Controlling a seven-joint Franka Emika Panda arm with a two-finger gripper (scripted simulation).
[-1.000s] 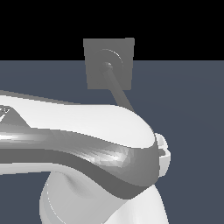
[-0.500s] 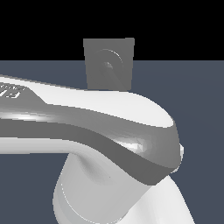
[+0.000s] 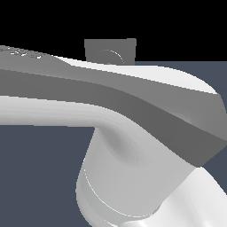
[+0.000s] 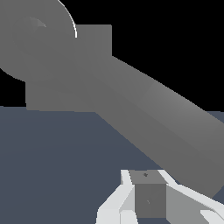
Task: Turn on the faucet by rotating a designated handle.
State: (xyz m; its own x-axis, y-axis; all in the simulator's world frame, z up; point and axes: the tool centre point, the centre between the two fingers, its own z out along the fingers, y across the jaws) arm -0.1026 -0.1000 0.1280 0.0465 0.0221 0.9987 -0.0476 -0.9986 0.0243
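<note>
My arm [image 3: 111, 115] fills most of the exterior view and blocks nearly everything. Only the top of the faucet [image 3: 95, 48] plate shows above it, round hub just peeking over the arm.

In the wrist view the handle [image 4: 148, 109] runs from the hub toward 4 o'clock, free tip close to my gripper [image 4: 151, 199]. It looks near the tip, but I can't tell if it's touching.

Fingers: can't tell whether they're spread or closed, the view only shows the base of the hand.

Handling guess: bar looks rigid, square-section and smooth, pivoting at the hub. Best contact is near the free tip for leverage, flat faces give decent purchase. A sideways push should do, no squeeze needed.
</note>
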